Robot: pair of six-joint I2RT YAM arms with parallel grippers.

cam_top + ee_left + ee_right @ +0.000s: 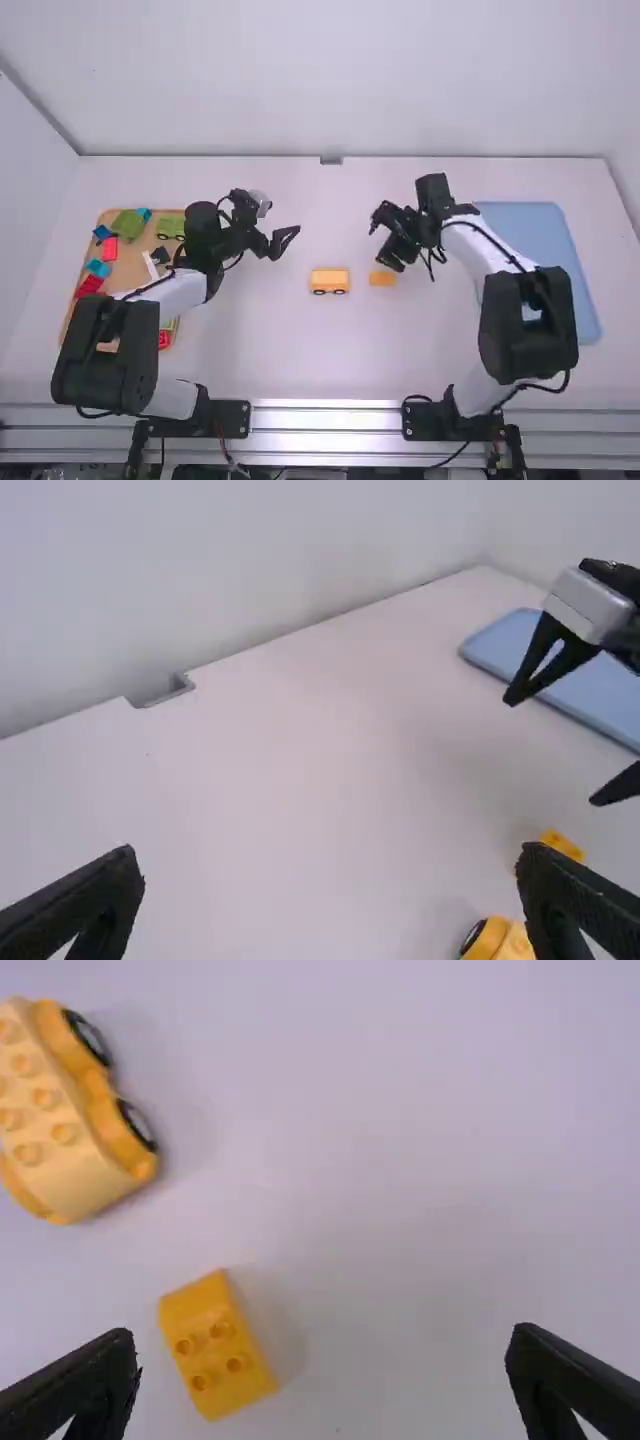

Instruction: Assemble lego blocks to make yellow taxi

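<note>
Evidently the wheeled yellow base (329, 281) is the piece to build on: it stands on its wheels in the middle of the desk (300, 350), studs up, so that another block could be pressed down onto it. The small yellow block (218, 1345) lies to its right, a short gap between them, also studs up and ready to be picked from above. Having both between the arms presumably puts them within reach of either.

The base's long axis runs left to right across the desk, one wheeled side facing the near edge; which end is its front I cannot tell. The small block's long axis runs nearly the same way, so the two sit roughly end to end and little turning should be needed.

The right gripper (322, 1335) is spread wide above the small block, empty, the block nearer one finger than the other; a little centring would likely help before pinching. The left gripper (328, 852) is spread too, holding nothing, left of the base and farther from the near edge, perhaps to leave room.

Farther out, a wooden tray (130, 268) of coloured blocks sits at the left, and a blue tray (530, 225) lies partly under the right arm.
</note>
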